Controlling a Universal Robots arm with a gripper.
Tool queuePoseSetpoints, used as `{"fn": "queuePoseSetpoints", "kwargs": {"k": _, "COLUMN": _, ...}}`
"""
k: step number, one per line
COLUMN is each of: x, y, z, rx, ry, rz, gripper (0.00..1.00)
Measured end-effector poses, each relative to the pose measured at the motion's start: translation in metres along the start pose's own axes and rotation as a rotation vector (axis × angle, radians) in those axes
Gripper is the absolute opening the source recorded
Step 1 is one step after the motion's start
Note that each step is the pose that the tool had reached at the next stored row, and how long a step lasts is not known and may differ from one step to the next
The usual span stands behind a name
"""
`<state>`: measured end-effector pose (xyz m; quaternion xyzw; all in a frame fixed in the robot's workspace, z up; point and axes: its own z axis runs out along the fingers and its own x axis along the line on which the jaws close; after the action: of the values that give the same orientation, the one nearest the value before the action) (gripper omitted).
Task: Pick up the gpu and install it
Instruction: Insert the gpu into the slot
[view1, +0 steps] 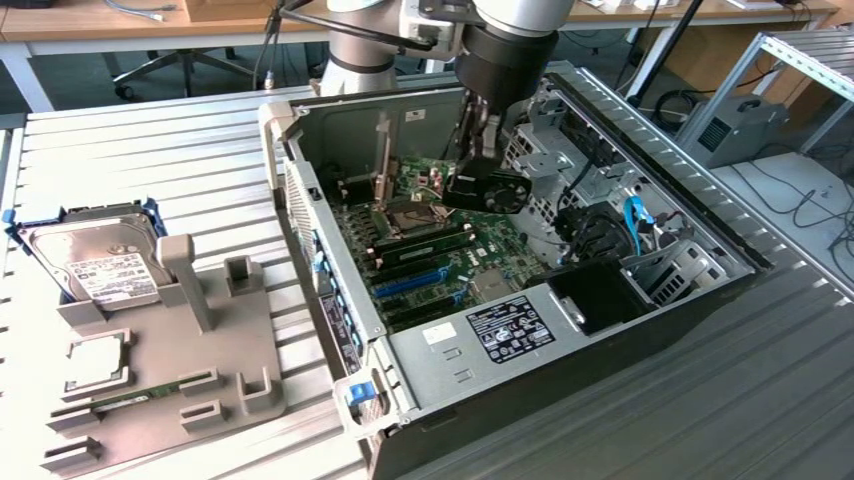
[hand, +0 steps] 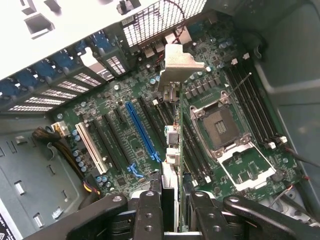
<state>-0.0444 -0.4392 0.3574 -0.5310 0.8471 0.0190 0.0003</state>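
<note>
In the wrist view the gpu (hand: 174, 142) is seen edge-on, a thin card with its silver bracket (hand: 179, 62) at the far end. My gripper (hand: 175, 207) is shut on the card's near end, one black finger on each face. The card stands upright over the green motherboard (hand: 125, 150), between the long blue slot (hand: 142, 130) and the CPU socket (hand: 220, 122). Whether its edge touches a slot I cannot tell. From the exterior view my gripper (view1: 470, 188) is down inside the open computer case (view1: 667, 330), with the gpu's bracket (view1: 383, 160) toward the case's rear wall.
The case's rear wall with its slot openings (hand: 50, 85) lies just beyond the bracket. At the exterior view's left a grey fixture (view1: 174, 370) holds a silver hard drive (view1: 100, 262) and a green memory stick (view1: 134, 397). Cables and a drive cage (view1: 667, 270) crowd the case's far side.
</note>
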Motion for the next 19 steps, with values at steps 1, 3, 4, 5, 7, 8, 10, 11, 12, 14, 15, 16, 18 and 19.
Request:
{"fn": "queuePoseSetpoints", "kwargs": {"k": 1, "x": 0.0000, "y": 0.0000, "z": 0.0000, "rx": -0.0001, "ry": 0.0002, "rz": -0.005, "gripper": 0.26}}
{"fn": "queuePoseSetpoints", "kwargs": {"k": 3, "x": 0.0000, "y": 0.0000, "z": 0.0000, "rx": -0.0003, "ry": 0.0006, "rz": -0.017, "gripper": 0.26}}
{"fn": "queuePoseSetpoints", "kwargs": {"k": 4, "x": 0.0000, "y": 0.0000, "z": 0.0000, "rx": -0.0004, "ry": 0.0007, "rz": -0.023, "gripper": 0.26}}
{"fn": "queuePoseSetpoints", "kwargs": {"k": 5, "x": 0.0000, "y": 0.0000, "z": 0.0000, "rx": -0.0006, "ry": 0.0010, "rz": -0.030, "gripper": 0.26}}
{"fn": "queuePoseSetpoints", "kwargs": {"k": 7, "x": 0.0000, "y": 0.0000, "z": 0.0000, "rx": -0.0008, "ry": 0.0014, "rz": -0.042, "gripper": 0.26}}
{"fn": "queuePoseSetpoints", "kwargs": {"k": 8, "x": 0.0000, "y": 0.0000, "z": 0.0000, "rx": -0.0009, "ry": 0.0015, "rz": -0.047, "gripper": 0.26}}
{"fn": "queuePoseSetpoints", "kwargs": {"k": 10, "x": 0.0000, "y": 0.0000, "z": 0.0000, "rx": -0.0011, "ry": 0.0019, "rz": -0.058, "gripper": 0.26}}
{"fn": "queuePoseSetpoints", "kwargs": {"k": 11, "x": 0.0000, "y": 0.0000, "z": 0.0000, "rx": -0.0013, "ry": 0.0021, "rz": -0.064, "gripper": 0.26}}
{"fn": "queuePoseSetpoints", "kwargs": {"k": 12, "x": 0.0000, "y": 0.0000, "z": 0.0000, "rx": -0.0014, "ry": 0.0022, "rz": -0.068, "gripper": 0.26}}
{"fn": "queuePoseSetpoints", "kwargs": {"k": 14, "x": 0.0000, "y": 0.0000, "z": 0.0000, "rx": -0.0016, "ry": 0.0026, "rz": -0.081, "gripper": 0.26}}
{"fn": "queuePoseSetpoints", "kwargs": {"k": 15, "x": 0.0000, "y": 0.0000, "z": 0.0000, "rx": -0.0018, "ry": 0.0028, "rz": -0.086, "gripper": 0.26}}
{"fn": "queuePoseSetpoints", "kwargs": {"k": 16, "x": 0.0000, "y": 0.0000, "z": 0.0000, "rx": -0.0019, "ry": 0.0030, "rz": -0.092, "gripper": 0.26}}
{"fn": "queuePoseSetpoints", "kwargs": {"k": 18, "x": 0.0000, "y": 0.0000, "z": 0.0000, "rx": -0.0021, "ry": 0.0033, "rz": -0.104, "gripper": 0.26}}
{"fn": "queuePoseSetpoints", "kwargs": {"k": 19, "x": 0.0000, "y": 0.0000, "z": 0.0000, "rx": -0.0022, "ry": 0.0035, "rz": -0.109, "gripper": 0.26}}
